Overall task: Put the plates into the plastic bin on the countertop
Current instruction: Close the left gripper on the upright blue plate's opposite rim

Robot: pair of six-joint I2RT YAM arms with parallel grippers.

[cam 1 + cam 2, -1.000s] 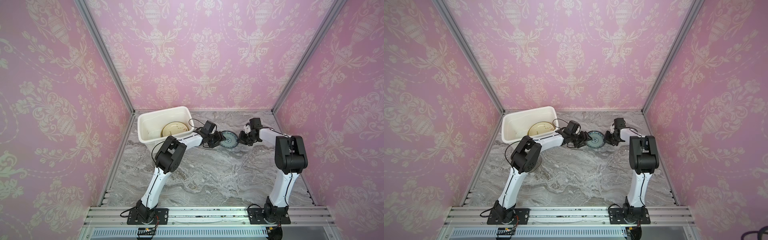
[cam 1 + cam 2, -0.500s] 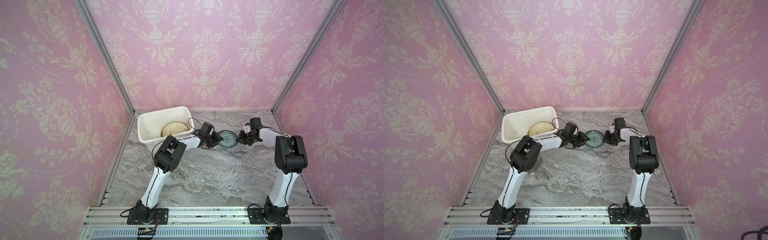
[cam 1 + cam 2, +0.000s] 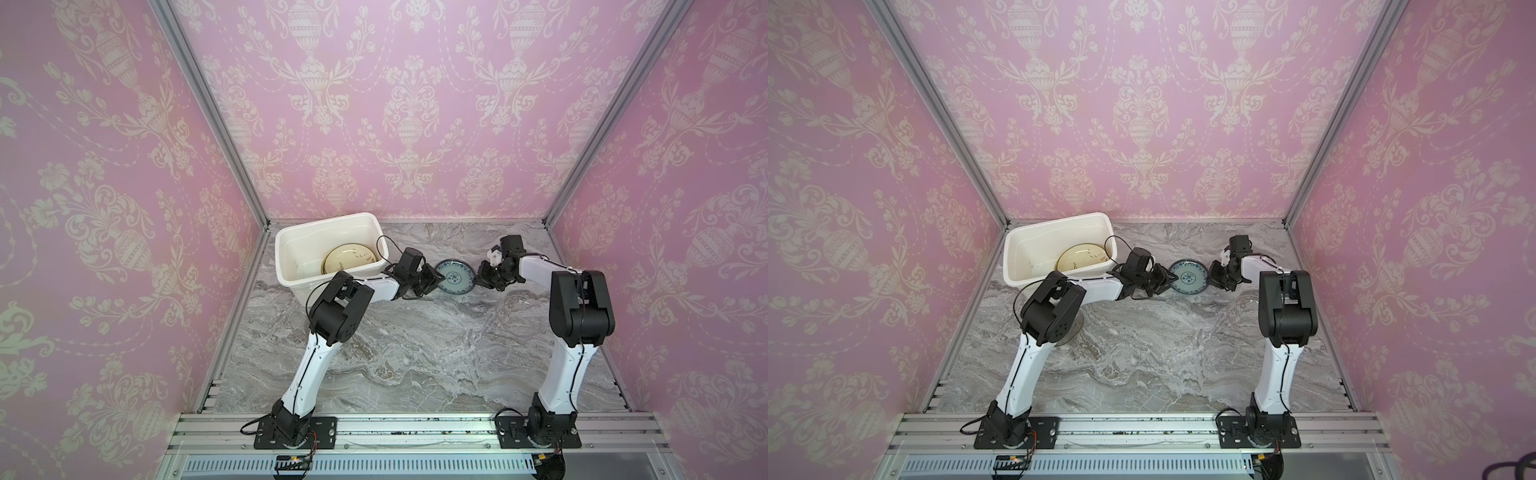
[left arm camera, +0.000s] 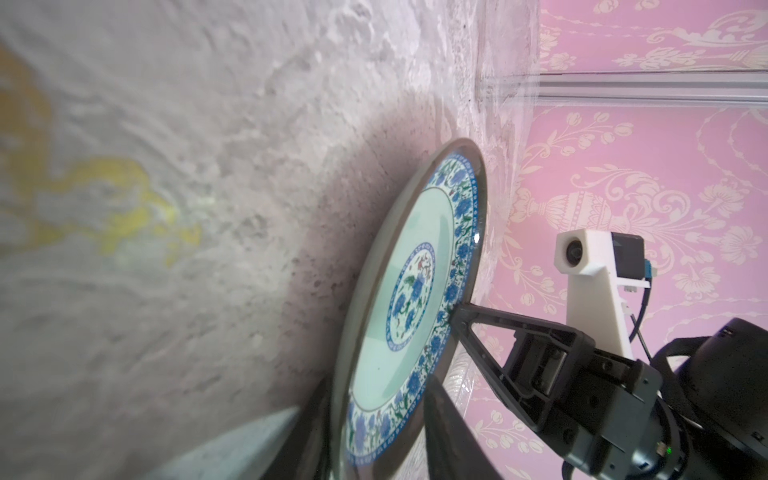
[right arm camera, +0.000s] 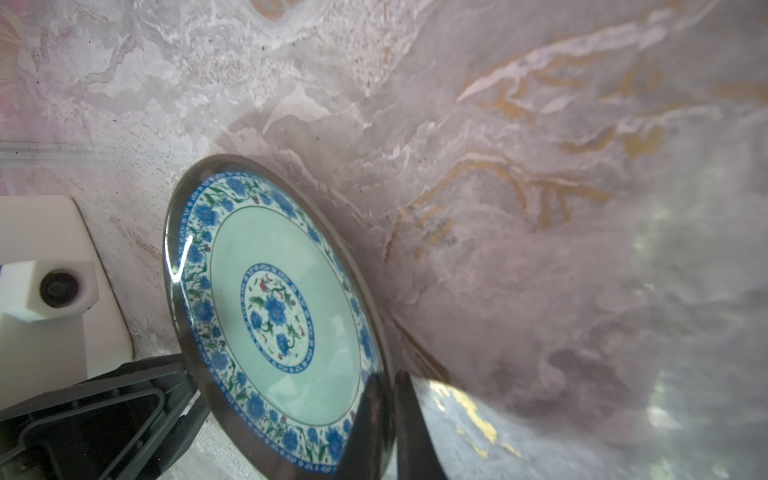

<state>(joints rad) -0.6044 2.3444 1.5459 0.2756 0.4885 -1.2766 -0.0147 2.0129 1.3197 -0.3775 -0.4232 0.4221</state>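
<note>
A blue-patterned plate (image 3: 457, 276) (image 3: 1190, 276) hangs tilted just above the countertop (image 3: 415, 340), to the right of the plastic bin (image 3: 328, 218) (image 3: 1059, 218). My right gripper (image 3: 480, 277) (image 5: 388, 382) is shut on the plate's right rim. From the other side, my left gripper (image 3: 436, 279) (image 4: 374, 415) straddles the left rim, still part open, one finger behind it and one in front of the patterned face (image 4: 403, 299). The right wrist view shows the plate (image 5: 282, 311) face-on. A cream plate with a dark rim (image 3: 351, 259) (image 3: 1084, 257) lies in the bin.
The bin stands at the back left corner, its near right corner close behind my left wrist. A clear glass plate (image 3: 1073, 332) lies on the countertop, partly under the left arm's elbow. Another faint glass plate (image 3: 515, 303) lies beside the right arm. Pink walls enclose three sides.
My left gripper's fingers have narrowed around the plate's left rim. The plate and both grippers have shifted a little toward the bin. The right gripper has kept its hold.
</note>
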